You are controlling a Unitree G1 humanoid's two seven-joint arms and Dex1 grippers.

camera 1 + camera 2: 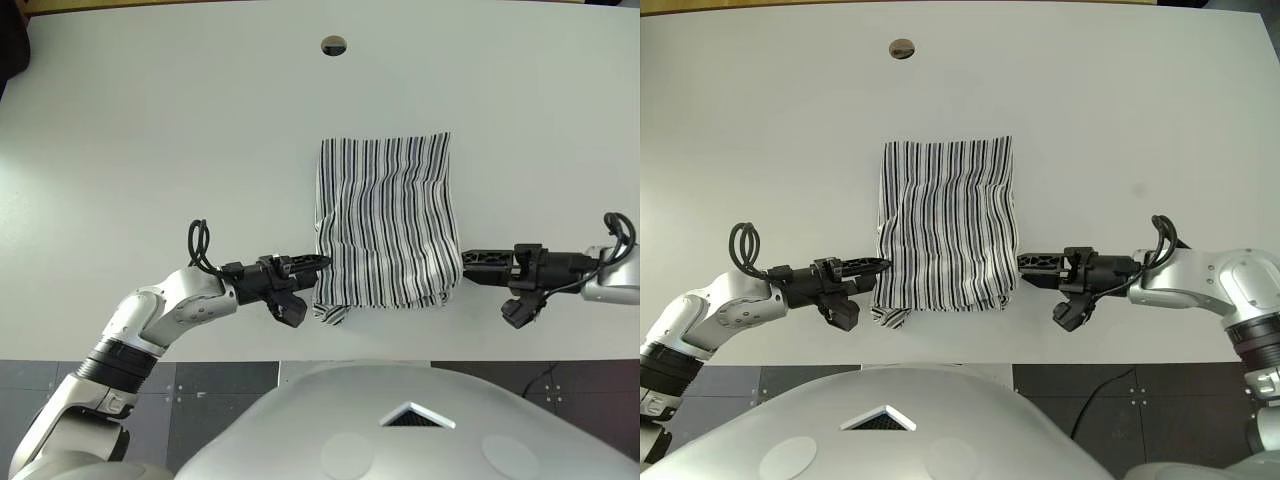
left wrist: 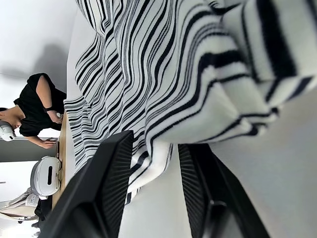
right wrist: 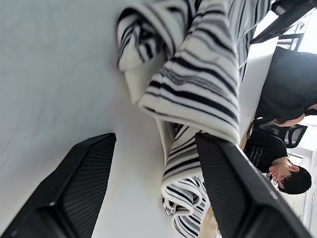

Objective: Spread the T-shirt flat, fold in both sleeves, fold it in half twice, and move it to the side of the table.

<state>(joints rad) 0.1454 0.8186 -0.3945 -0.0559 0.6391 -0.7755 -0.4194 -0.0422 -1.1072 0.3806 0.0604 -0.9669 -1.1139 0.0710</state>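
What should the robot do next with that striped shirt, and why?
Probably grip the shirt at its near corners. The left end effector and the right end effector sit open there, with cloth between their fingers in the wrist views. The sleeves look folded in, so holding the near edge comes before folding it in half.

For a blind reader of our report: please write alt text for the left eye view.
A folded black-and-white striped T-shirt lies on a plain white table. The left gripper and right gripper flank it, their jaws at its near left and right corners.
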